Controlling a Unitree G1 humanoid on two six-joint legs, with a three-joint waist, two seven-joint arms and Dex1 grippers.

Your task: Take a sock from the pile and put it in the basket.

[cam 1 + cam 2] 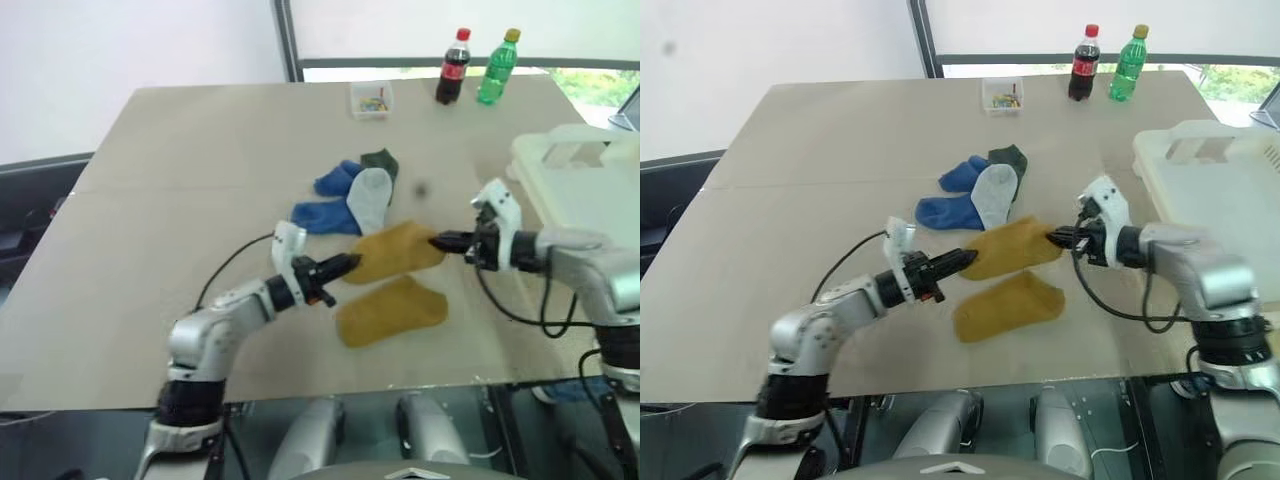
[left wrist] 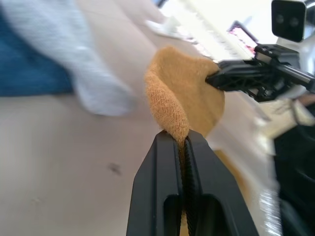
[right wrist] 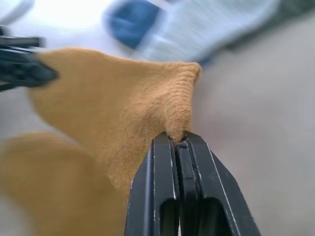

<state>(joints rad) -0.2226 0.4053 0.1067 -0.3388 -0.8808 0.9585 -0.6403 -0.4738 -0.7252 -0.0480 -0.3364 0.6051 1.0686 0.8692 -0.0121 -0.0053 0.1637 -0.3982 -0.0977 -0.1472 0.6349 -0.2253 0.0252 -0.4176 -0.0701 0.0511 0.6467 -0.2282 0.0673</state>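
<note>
The mustard-yellow sock (image 1: 395, 252) hangs stretched between the two grippers, just above the table (image 1: 150, 200), with the rest of the pile behind it: a light grey sock (image 1: 370, 197), two blue socks (image 1: 327, 216) and a dark green sock (image 1: 381, 158). A second mustard-yellow sock (image 1: 390, 310) lies flat on the table just below the held one. The left gripper (image 1: 347, 264) is clamped tight on one end of the sock, a fold of knit pinched between its black fingers (image 2: 162, 162), and the right gripper (image 1: 441, 240) is closed just as tightly on the opposite end (both wrist views show the cloth squeezed in the jaws). The cream basket (image 1: 590, 190) stands at the table's right edge, just beyond the right arm.

The main risk, as I judge it, is the double grip: if the arms move apart, the sock will stretch and may slip out of one pinch, since each holds only a narrow edge. If the left gripper fails to let go in time, the carry to the basket stalls. A low carry could also drag the sock across the basket's thick rim, leaving it draped there instead of inside.

At the far edge stand a cola bottle (image 1: 452, 67) with a red label and a green soda bottle (image 1: 497, 68), beside a small clear box (image 1: 371, 99); no lettering can be read.
</note>
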